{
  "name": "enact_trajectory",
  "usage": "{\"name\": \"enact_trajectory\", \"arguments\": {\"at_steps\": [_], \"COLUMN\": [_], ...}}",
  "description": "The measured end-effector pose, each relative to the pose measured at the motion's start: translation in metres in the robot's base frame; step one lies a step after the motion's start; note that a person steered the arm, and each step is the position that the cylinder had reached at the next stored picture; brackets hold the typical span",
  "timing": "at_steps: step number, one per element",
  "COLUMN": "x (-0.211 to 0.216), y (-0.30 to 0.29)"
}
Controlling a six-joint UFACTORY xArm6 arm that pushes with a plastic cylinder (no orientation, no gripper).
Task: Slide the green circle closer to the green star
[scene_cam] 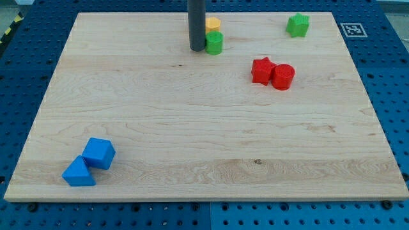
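Note:
The green circle (pixel 215 43) is a short cylinder near the view's top centre. The green star (pixel 297 25) lies further toward the view's top right, well apart from it. My tip (pixel 197 49) stands right at the green circle's left side, touching or nearly touching it. A yellow block (pixel 213 25) sits just above the green circle, against it, partly hidden behind the rod.
A red star (pixel 262 70) and a red circle (pixel 283 76) touch each other right of centre. A blue cube (pixel 99 153) and a blue triangular block (pixel 78 172) sit together at the bottom left. The wooden board (pixel 192 128) lies on a blue perforated table.

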State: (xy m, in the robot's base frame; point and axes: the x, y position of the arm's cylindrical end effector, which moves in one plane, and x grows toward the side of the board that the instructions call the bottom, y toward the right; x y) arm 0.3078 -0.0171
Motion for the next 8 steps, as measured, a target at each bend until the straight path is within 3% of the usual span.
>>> {"name": "enact_trajectory", "arguments": {"at_steps": [5, 8], "x": [0.0, -0.008], "y": [0.137, 0.12]}}
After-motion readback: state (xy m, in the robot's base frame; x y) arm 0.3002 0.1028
